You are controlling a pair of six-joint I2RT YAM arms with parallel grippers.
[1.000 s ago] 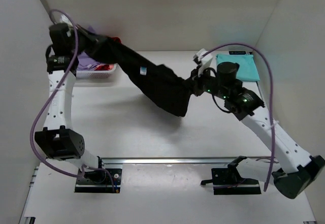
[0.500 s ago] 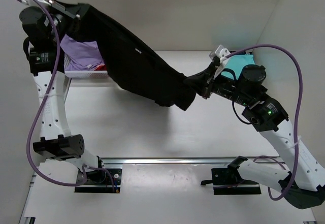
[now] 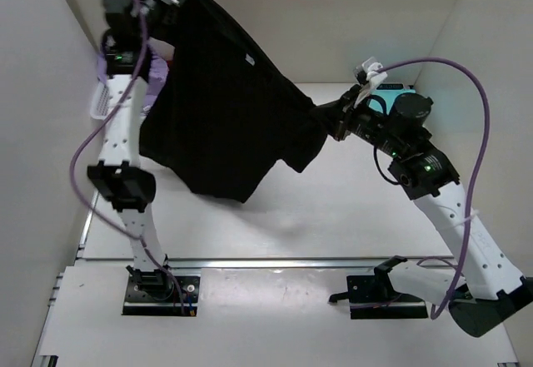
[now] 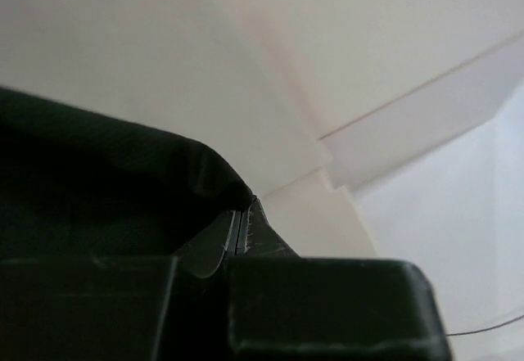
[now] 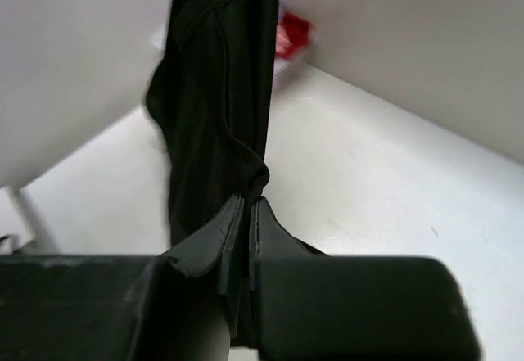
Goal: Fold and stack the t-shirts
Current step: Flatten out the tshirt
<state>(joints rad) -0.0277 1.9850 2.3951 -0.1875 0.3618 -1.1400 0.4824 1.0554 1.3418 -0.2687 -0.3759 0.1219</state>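
Early stage: black t-shirt (image 3: 216,109) hangs unfolded above the desk (image 3: 333,217), left gripper (image 4: 243,218) pinched shut on its high edge, right gripper (image 5: 248,205) pinched shut on a lower edge; only the teal t-shirt (image 3: 391,94) looks folded, far right.

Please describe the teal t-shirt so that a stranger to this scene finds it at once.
Look at the far right corner of the white table. There, partly behind the right arm, lies the teal t-shirt. It alone is teal and rests on the table; the black t-shirt hangs in the air.
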